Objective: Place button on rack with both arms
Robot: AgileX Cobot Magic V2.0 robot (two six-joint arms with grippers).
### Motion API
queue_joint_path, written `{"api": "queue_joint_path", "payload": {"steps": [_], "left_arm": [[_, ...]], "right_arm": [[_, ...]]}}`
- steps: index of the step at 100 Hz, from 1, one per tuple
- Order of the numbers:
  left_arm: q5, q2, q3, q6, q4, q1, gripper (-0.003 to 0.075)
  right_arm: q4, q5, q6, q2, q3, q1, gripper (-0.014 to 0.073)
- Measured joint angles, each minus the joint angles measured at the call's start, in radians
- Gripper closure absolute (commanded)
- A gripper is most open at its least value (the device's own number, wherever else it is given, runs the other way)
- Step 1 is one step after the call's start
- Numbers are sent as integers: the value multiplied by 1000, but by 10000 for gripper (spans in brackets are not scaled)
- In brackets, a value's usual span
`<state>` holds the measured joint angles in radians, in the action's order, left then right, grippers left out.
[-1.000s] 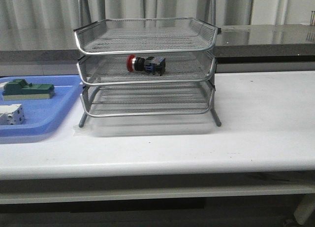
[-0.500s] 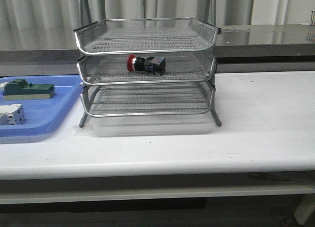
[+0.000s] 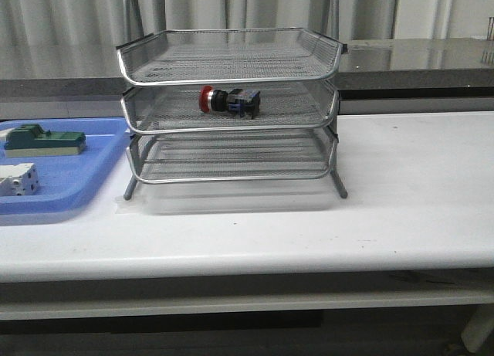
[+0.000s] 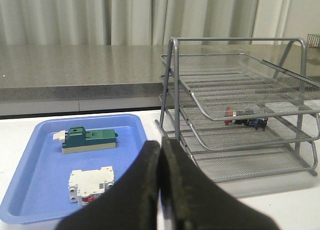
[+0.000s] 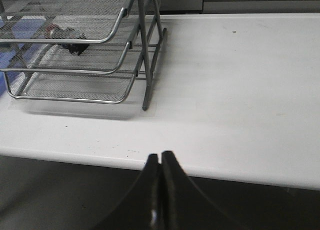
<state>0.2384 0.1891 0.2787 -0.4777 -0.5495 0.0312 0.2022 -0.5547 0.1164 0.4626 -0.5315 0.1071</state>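
The button (image 3: 228, 100) lay on its side in the middle tier of the rack (image 3: 229, 109) — small, rigid and likely light, its round cap prone to roll, best pinched across the blue block — while the left hand (image 4: 161, 190) and right hand (image 5: 160, 190) were closed, empty.

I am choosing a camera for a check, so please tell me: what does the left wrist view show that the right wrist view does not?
Only the left wrist view shows the blue tray with the green block and white block in it, and the left fingers, closed together. Only the right wrist view shows the table's front edge and the closed right fingers. Both show the rack with the button on its middle tier.
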Motion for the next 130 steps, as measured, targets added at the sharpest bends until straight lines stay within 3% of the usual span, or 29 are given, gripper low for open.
{"api": "queue_joint_path", "payload": {"steps": [41,70,101,130], "left_arm": [[0,0,0,0,0,0,741],[0,0,0,0,0,0,741],[0,0,0,0,0,0,741],[0,0,0,0,0,0,741]], "right_arm": [[-54,35,-9,-92,45,0,650],[-195,139,-207,-301,244,0,650],[-202,249,-225,-459,436,0,650],[-202,370,-228,-471,550,0,650]]}}
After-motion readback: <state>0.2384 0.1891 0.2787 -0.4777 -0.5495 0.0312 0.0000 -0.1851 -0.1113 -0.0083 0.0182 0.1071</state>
